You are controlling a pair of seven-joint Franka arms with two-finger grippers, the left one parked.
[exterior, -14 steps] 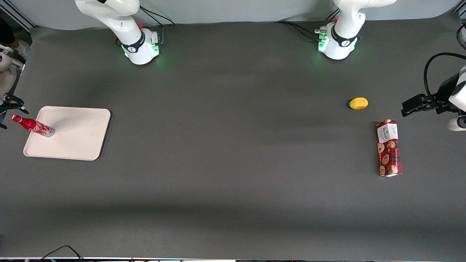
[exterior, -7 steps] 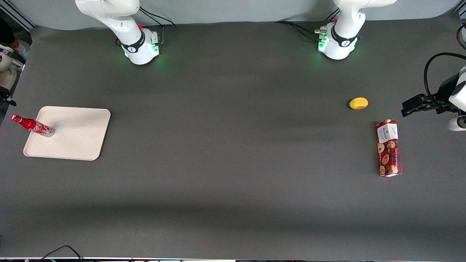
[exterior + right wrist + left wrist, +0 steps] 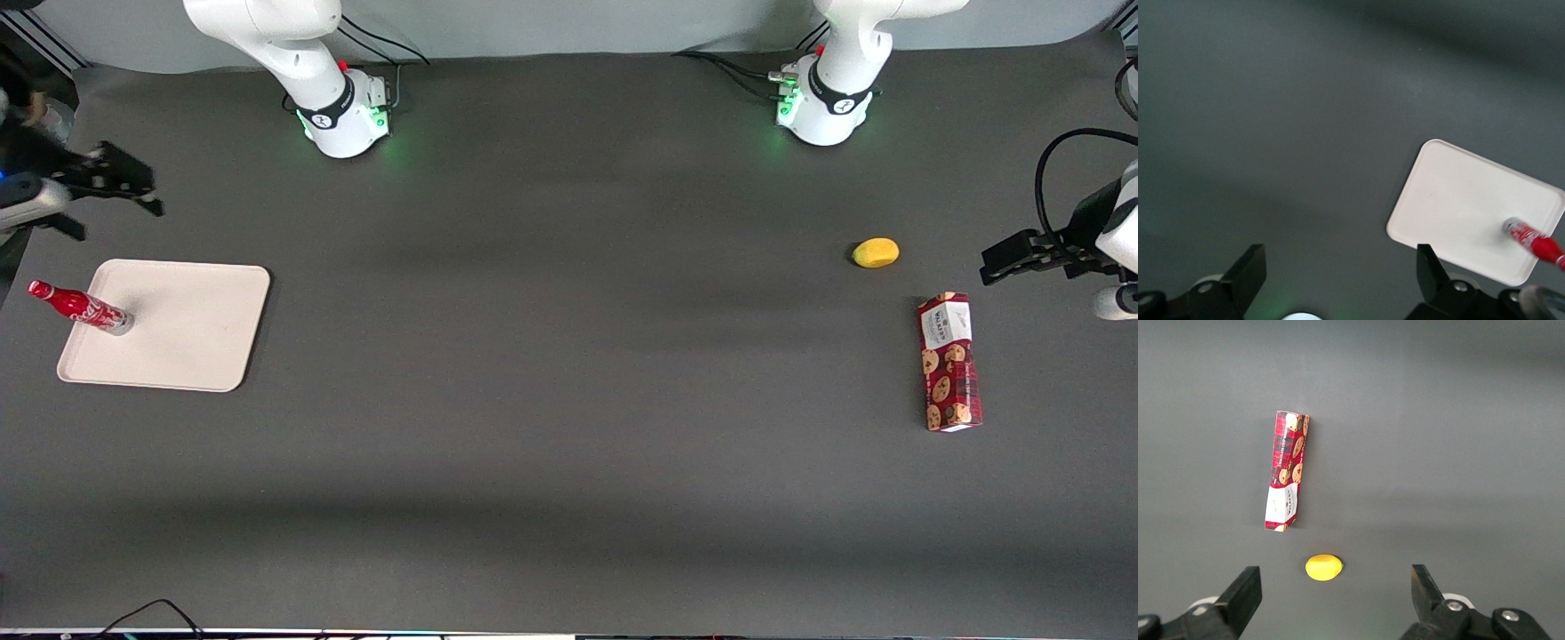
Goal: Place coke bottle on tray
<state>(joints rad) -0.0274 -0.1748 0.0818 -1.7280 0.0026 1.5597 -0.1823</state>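
Observation:
The small red coke bottle [image 3: 80,308] lies on its side on the cream tray [image 3: 187,329], near the tray's edge toward the working arm's end of the table. Both also show in the right wrist view, the bottle [image 3: 1533,241] on the tray [image 3: 1458,207]. My right gripper [image 3: 114,209] is open and empty. It hangs high above the table, farther from the front camera than the tray and well apart from the bottle. In the right wrist view its fingers [image 3: 1248,273] stand wide apart around the gripper's middle [image 3: 1338,270], with bare mat between them.
A yellow lemon-like fruit [image 3: 876,252] and a red cookie box [image 3: 949,362] lie toward the parked arm's end of the table. They also show in the left wrist view, the fruit [image 3: 1323,567] and the box [image 3: 1287,471]. Two arm bases [image 3: 345,111] stand farthest from the front camera.
My right gripper has risen away from the bottle and swung away from the front camera, toward its base. The bottle stays on its side on the tray, unmoved.

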